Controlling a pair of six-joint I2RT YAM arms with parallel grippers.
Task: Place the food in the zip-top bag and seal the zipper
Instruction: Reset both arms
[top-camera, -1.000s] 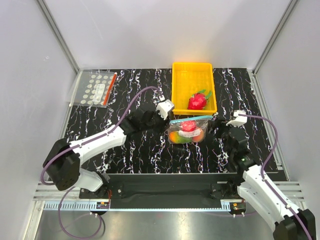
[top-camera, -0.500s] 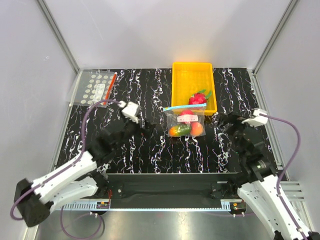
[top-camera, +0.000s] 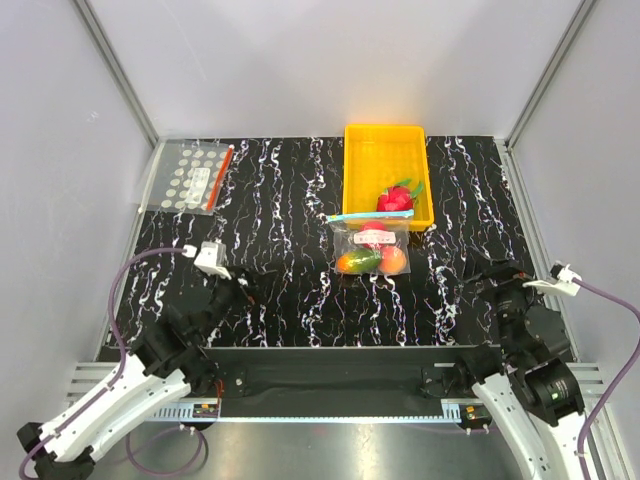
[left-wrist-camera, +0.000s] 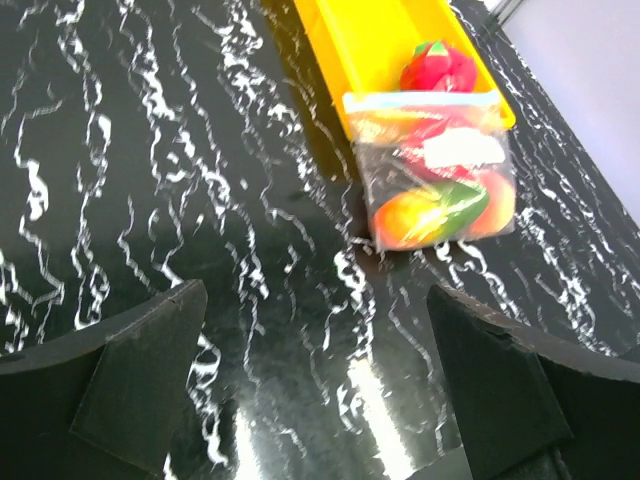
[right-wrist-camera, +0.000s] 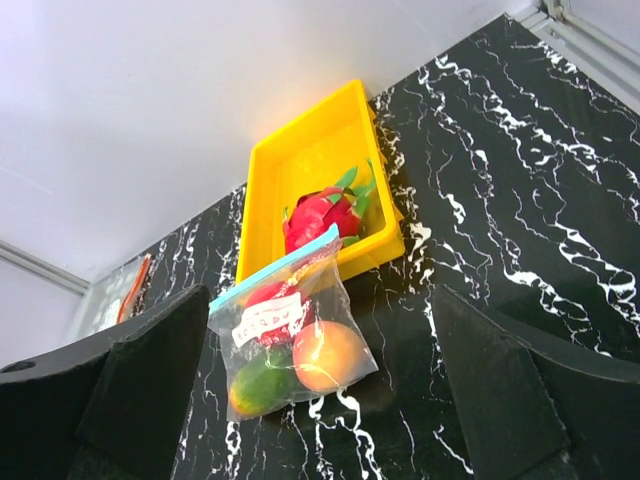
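Both arms back toward 6 o'clock; your left pincer (top-camera: 240, 291), right pincer (top-camera: 476, 284) wide, empty; zip-top bag (top-camera: 372, 250) at 12, zipper (top-camera: 362, 215) 9-to-3.

Yellow tray (top-camera: 361, 160); black white-veined table (top-camera: 290, 200)

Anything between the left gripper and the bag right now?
Nothing: the left wrist view shows only bare tabletop between the left gripper and the bag.
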